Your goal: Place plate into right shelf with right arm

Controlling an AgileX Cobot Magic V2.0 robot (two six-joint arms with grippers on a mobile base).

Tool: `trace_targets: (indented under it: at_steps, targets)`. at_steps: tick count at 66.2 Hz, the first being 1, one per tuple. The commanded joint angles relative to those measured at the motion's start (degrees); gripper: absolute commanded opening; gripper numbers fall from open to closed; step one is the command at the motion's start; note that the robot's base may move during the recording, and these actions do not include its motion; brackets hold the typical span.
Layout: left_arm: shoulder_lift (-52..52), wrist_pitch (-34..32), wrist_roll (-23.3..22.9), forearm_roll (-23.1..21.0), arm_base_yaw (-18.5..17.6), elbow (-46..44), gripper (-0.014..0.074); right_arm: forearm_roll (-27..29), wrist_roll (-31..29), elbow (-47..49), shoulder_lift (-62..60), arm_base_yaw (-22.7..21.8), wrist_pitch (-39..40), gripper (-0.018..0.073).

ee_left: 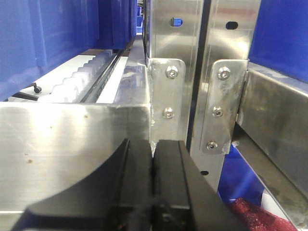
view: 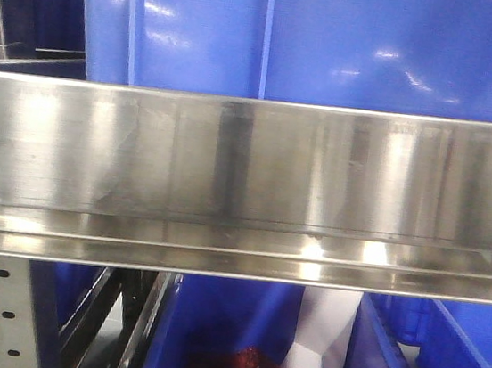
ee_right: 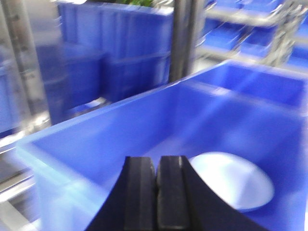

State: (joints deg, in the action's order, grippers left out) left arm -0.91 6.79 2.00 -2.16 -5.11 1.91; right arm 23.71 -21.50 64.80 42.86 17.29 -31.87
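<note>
Honestly, the front-facing view didn't give much: it was filled by the right shelf (view: 249, 162), one broad shiny steel rail with a big blue bin (view: 335, 42) above it and another blue bin (view: 227, 334) below, something red and a bit of white tucked down in there, and no plate or arm in sight. The left wrist view showed the left tool (ee_left: 153, 192) with its jaws pressed together on nothing, parked right up against a steel rail (ee_left: 72, 149) next to two bolted uprights. The right wrist view was blurry, but the right tool (ee_right: 156, 192) was also closed and empty, hovering over an open blue bin (ee_right: 159, 115), and the plate (ee_right: 236, 185) was lying inside that bin, looking like it sat rim-down with its underside up, just past the fingertips. So it looked like the plate was already in the shelf and let go of. As for handling, I'd guess it was stiff, fairly light, slick glazed stuff that chips if dropped, and lying like that the only real place to pinch it was the thin rim at the edge, which a bin floor makes awkward.
</note>
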Motion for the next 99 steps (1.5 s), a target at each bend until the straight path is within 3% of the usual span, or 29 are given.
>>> trace_targets:
  at_steps: [1,6,18,23,36,70,85,99]
  targets:
    - [-0.3,-4.9,-0.2,-0.2,-0.3,0.5,-0.0047,-0.5,1.7,-1.8,-2.3,-2.6,9.9,0.0055]
    - [-0.3,-4.9,-0.2,-0.2,-0.3,0.5,-0.0047,-1.6,6.2,-5.5,-4.5,-5.9,12.3,0.0055]
    - [-0.3,-4.9,-0.2,-0.2,-0.3,0.5,-0.0047,-11.3,17.0,-13.7,-12.0,-12.8,13.2,0.0055]
    - [-0.3,-4.9,-0.2,-0.2,-0.3,0.5,-0.0047,-14.0,18.2,-16.9,-14.6,-14.5,13.3,0.0055]
    - [-0.3,-4.9,-0.2,-0.2,-0.3,0.5,-0.0047,-14.6,18.1,-27.1,-22.8,-18.4,17.7,0.0055]
    - [-0.3,-4.9,-0.2,-0.2,-0.3,0.5,-0.0047,-16.0,18.3,-55.7,-37.9,-18.4,31.9,0.0055]
    - [-0.3,-4.9,-0.2,-0.2,-0.3,0.5,-0.0047,-20.5,25.8,-61.0,-40.3,-18.4,37.5,0.0055]
    - [-0.3,-4.9,-0.2,-0.2,-0.3,0.5,-0.0047,-21.3,26.2,-63.7,-42.2,-17.7,37.4,0.0055]
